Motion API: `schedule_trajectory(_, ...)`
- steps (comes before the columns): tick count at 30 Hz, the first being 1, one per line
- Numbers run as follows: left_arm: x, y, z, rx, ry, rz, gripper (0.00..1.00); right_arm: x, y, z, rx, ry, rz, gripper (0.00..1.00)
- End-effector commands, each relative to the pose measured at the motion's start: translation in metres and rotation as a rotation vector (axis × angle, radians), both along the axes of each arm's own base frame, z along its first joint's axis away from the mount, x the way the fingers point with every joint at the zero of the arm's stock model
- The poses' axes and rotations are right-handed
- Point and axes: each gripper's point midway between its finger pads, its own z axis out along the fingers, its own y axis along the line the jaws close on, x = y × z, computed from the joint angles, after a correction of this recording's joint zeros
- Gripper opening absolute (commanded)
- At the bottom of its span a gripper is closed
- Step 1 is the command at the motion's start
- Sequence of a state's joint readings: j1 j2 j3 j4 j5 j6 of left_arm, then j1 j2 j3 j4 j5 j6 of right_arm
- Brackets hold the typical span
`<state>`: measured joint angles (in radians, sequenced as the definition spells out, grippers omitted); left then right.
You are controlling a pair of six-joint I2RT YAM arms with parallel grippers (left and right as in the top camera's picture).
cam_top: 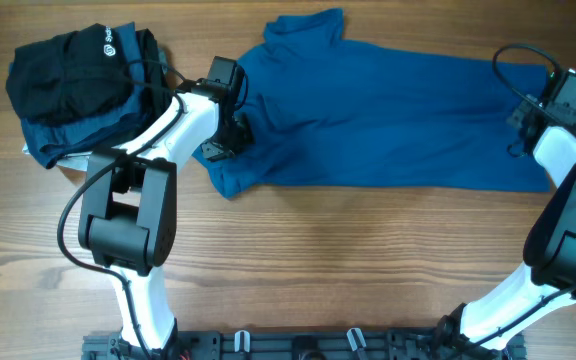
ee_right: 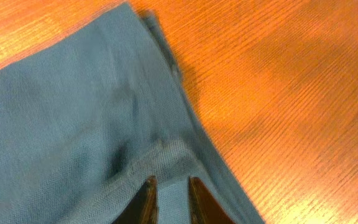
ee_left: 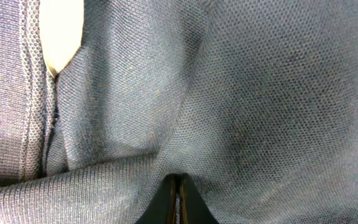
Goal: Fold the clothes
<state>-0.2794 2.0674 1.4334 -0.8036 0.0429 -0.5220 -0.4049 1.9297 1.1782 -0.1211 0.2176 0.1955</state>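
The clothes (cam_top: 388, 110), a medium-blue polo shirt, lie spread lengthways across the far half of the table, with a sleeve at the top middle. At the shirt's left end my left gripper (cam_top: 231, 133) is shut on a pinch of the knit. In the left wrist view the fabric (ee_left: 229, 93) fills the frame and bunches around the closed left gripper (ee_left: 178, 180). My right gripper (cam_top: 521, 125) is at the shirt's right end. In the right wrist view the right gripper (ee_right: 170, 182) has its jaws slightly parted over a hemmed corner of the shirt (ee_right: 73, 112), with cloth showing in the gap.
At the far left, a black garment with a small white logo (cam_top: 78, 65) lies on folded dark teal pieces (cam_top: 78, 135). Bare wooden table (cam_top: 318, 260) runs along the near side. Beyond the shirt's corner there is table (ee_right: 278, 74).
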Motion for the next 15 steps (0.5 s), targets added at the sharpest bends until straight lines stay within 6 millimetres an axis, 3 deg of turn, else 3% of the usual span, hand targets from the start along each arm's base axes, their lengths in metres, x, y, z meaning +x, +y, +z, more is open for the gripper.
schedule_trajectory(1,-0.001,0.014,-0.011,0.067,0.012,0.018,0.04,-0.014,-0.02,0.043,0.006,0.033,-0.075,0.21)
schedule_trajectory(3,0.001,0.013,-0.009,0.065,0.002,0.019,0.04,-0.059,-0.025,0.045,0.109,0.132,-0.188,0.25)
schedule_trajectory(7,0.007,0.012,0.003,0.065,-0.034,-0.046,0.04,-0.14,-0.015,0.009,0.303,0.359,-0.32,0.31)
schedule_trajectory(11,0.01,0.011,0.013,0.059,-0.061,-0.058,0.04,-0.15,-0.01,-0.016,0.467,0.285,-0.324,0.45)
schedule_trajectory(15,0.01,0.011,0.014,0.059,-0.062,-0.058,0.04,-0.141,0.003,-0.026,0.568,0.217,-0.276,0.5)
